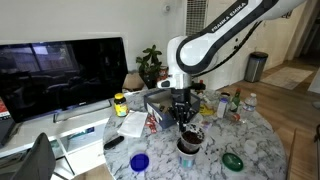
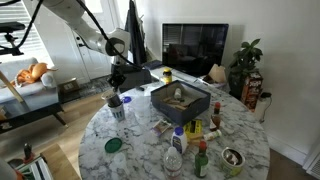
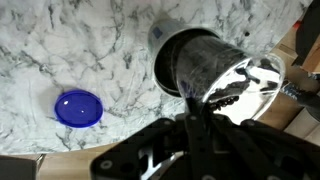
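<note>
The end effector [image 3: 190, 108] enters from the bottom edge of the wrist view with its fingers pressed together. A clear plastic cup is pinched between them, tilted. It hangs directly over the rim of a whitish cup [image 3: 195, 60], which stands upright on the marble desk [image 3: 60, 40] right of the frame's centre. The clear cup's inside gleams, and dark specks show along its right wall, but what they are is unclear.

In both exterior views the end effector [image 1: 183, 112] [image 2: 117, 82] sits just above the cup [image 1: 188, 150] [image 2: 116, 106]. The cup is near the desk's lower edge in one picture and near its left edge in the other.

A blue lid [image 3: 78, 108] lies flat on the marble at the left of the wrist view, apart from the cup. In an exterior view it [image 1: 139, 161] sits low and left of the cup. A green lid [image 1: 233, 160] [image 2: 114, 145] also lies flat, further off.

Behind the cup stands an open grey box [image 2: 180, 102] with a pale object inside it. A yellow-lidded jar [image 1: 121, 103] stands at middle left. Several bottles [image 2: 178, 146] cluster at the lower middle of an exterior view. Beside them is an open tin [image 2: 232, 160], whose contents are too small to make out.

A dark monitor [image 1: 60, 70] fills the upper left, with a plant [image 1: 150, 65] to its right.
</note>
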`<state>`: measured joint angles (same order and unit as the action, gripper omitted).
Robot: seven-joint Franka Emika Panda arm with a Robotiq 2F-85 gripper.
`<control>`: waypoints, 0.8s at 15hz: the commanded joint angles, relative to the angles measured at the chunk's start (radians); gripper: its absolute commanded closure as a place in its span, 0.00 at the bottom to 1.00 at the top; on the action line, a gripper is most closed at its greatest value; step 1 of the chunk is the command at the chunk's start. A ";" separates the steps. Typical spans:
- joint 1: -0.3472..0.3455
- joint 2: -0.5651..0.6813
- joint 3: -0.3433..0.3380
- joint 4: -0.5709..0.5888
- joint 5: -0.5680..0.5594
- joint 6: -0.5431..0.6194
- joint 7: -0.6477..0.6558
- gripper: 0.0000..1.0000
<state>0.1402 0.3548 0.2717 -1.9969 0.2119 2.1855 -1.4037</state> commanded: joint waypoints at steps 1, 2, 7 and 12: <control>0.005 0.035 0.006 0.009 -0.010 0.039 0.012 0.99; 0.007 0.042 0.006 0.005 -0.018 0.049 0.013 0.99; 0.001 0.071 0.026 0.006 -0.014 0.014 -0.012 0.99; -0.004 0.092 0.046 0.014 -0.015 -0.055 -0.061 0.99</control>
<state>0.1427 0.4355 0.3031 -1.9962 0.2119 2.1861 -1.4238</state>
